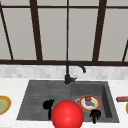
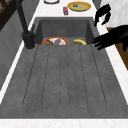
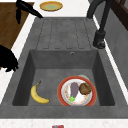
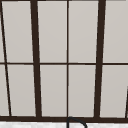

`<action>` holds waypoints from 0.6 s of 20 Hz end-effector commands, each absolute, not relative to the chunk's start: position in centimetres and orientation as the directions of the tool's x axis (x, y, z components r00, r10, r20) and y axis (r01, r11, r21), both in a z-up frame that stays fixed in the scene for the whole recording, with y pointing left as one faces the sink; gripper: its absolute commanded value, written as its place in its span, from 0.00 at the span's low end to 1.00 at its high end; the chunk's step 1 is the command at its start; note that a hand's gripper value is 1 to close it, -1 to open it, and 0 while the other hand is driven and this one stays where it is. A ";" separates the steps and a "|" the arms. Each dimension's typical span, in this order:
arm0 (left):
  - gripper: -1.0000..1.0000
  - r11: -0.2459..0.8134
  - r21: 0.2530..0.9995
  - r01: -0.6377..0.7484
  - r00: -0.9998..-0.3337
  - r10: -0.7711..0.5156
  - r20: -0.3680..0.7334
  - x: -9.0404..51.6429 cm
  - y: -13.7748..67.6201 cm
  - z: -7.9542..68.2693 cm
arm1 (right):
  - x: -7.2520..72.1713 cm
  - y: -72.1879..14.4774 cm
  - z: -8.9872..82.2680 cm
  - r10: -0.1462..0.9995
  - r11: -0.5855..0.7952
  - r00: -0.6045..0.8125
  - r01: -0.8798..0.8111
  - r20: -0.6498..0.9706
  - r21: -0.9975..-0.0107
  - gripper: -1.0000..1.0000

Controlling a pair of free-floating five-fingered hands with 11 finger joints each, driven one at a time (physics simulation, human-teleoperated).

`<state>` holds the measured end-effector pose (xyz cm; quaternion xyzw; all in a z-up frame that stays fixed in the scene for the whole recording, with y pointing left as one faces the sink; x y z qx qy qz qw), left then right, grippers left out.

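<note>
Dark grey stone sink (image 1: 35, 100) with a ribbed draining board on its left and a deep basin on its right, set in a white speckled surface (image 1: 10, 85) below a dark-framed window (image 4: 67, 62). A black curved tap (image 1: 68, 72) stands at the back rim, between board and basin.

The left hand (image 1: 48, 105) hovers over the front edge of the draining board; in the left side view (image 2: 110, 38) its fingers are straight and spread, pointing across the board, and they hold nothing. The right hand (image 1: 95, 115) hangs at the front rim of the basin with its fingers curled downward, empty, just in front of a round orange-rimmed white plate (image 1: 82, 105). In the right side view this plate (image 3: 62, 87) lies on the basin floor and carries a purple aubergine-like piece (image 3: 74, 89) and a brown round lump (image 3: 85, 88), touching each other. A yellow banana (image 3: 37, 95) lies on the basin floor beside the plate, apart from it, towards the front wall.

A large red ball (image 1: 67, 115) covers the front rim between the two hands. A yellow shallow dish (image 1: 3, 105) rests on the surface left of the sink; a small red packet (image 1: 122, 99) lies to the right
</note>
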<state>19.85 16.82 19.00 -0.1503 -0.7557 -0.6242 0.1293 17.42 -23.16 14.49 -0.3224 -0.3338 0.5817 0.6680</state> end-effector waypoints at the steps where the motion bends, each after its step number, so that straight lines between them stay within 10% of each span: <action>1: 0.00 0.189 0.907 0.376 -0.927 0.056 0.372 17.6 19.4 18.2 | 17.4 -23.2 14.5 0.992 0.115 0.100 -0.562 0.071 -0.819 0.50; 12: 0.00 0.177 0.905 0.386 -0.922 0.053 0.383 8.8 25.1 16.4 | 17.4 -23.2 14.5 0.992 0.115 0.100 -0.562 0.071 -0.819 0.50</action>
